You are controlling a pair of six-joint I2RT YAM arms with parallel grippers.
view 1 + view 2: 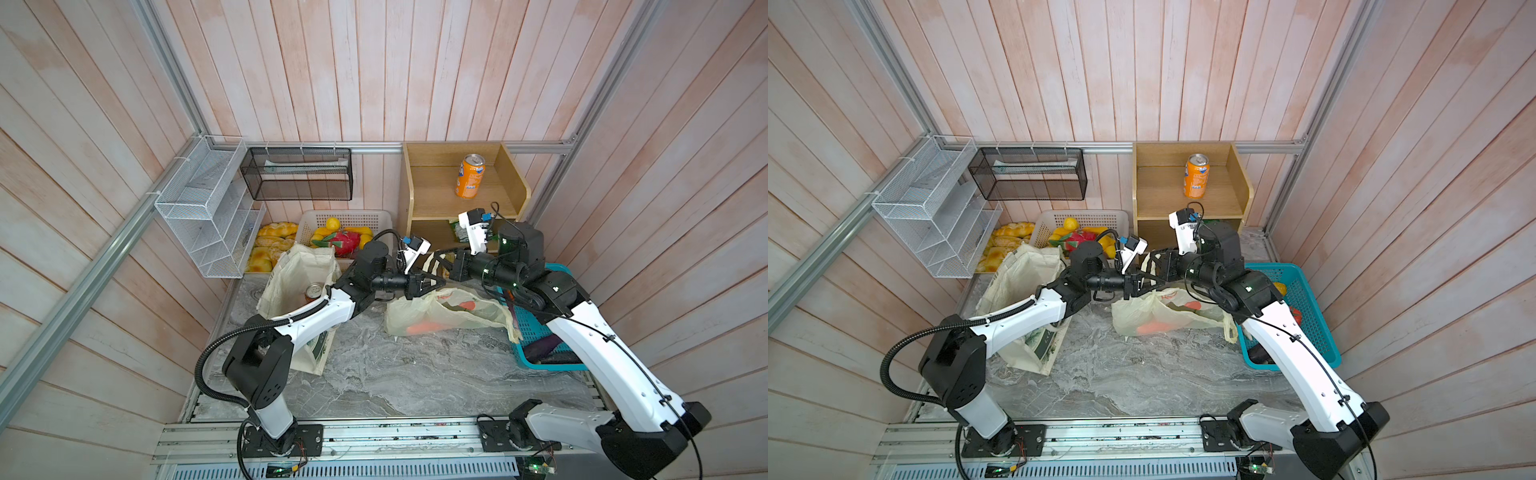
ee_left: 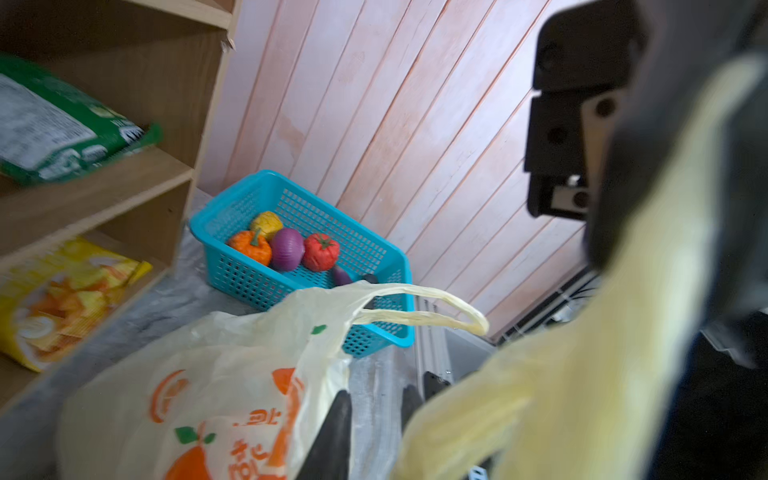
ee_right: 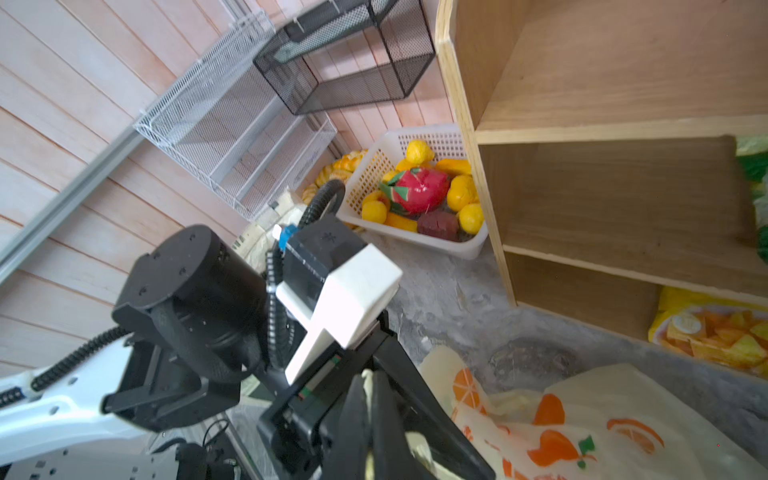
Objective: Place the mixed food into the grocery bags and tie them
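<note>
Two bags sit on the desk. The canvas tote stands on the left with one red soda can inside. The plastic bag lies in the middle, and orange fruit prints show on it. The right end effector pinches one handle tight. The left end effector is a little open. The other handle lies free.

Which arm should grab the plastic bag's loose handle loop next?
Probably left: the left tool is open, facing the loose handle loop; the right tool is shut on the other handle.
</note>
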